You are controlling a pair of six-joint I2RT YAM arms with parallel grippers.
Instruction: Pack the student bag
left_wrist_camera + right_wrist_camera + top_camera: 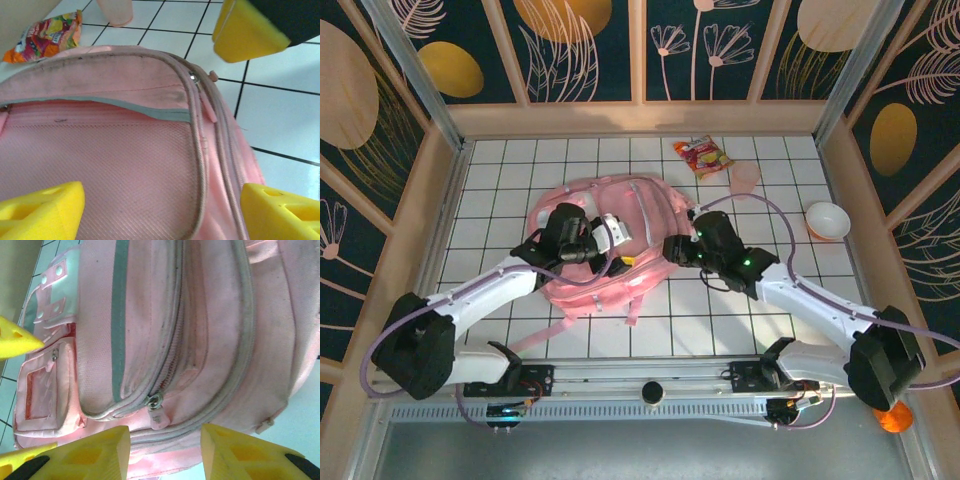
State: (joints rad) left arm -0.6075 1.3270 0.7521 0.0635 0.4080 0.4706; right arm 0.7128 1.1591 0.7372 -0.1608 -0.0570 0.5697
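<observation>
The student bag [625,205] lies flat in the middle of the tiled table, a large pink backpack with its straps trailing toward the near edge. My left gripper [620,246] is over its left half and stands open, its yellow fingers [40,210] spread wide above the mesh panel of the bag [125,165]. From the right, my right gripper [672,250] meets the bag and is open too. Its fingertips [90,452] flank a pink zipper pull [159,415] on the bag's [210,315] pocket without touching it.
A colourful snack packet [703,155] and a pale pink cup [746,177] lie on the tiles beyond the bag, and both the packet [45,37] and the cup [115,10] show in the left wrist view. A white bowl [827,220] sits at the right. Wooden walls enclose the table.
</observation>
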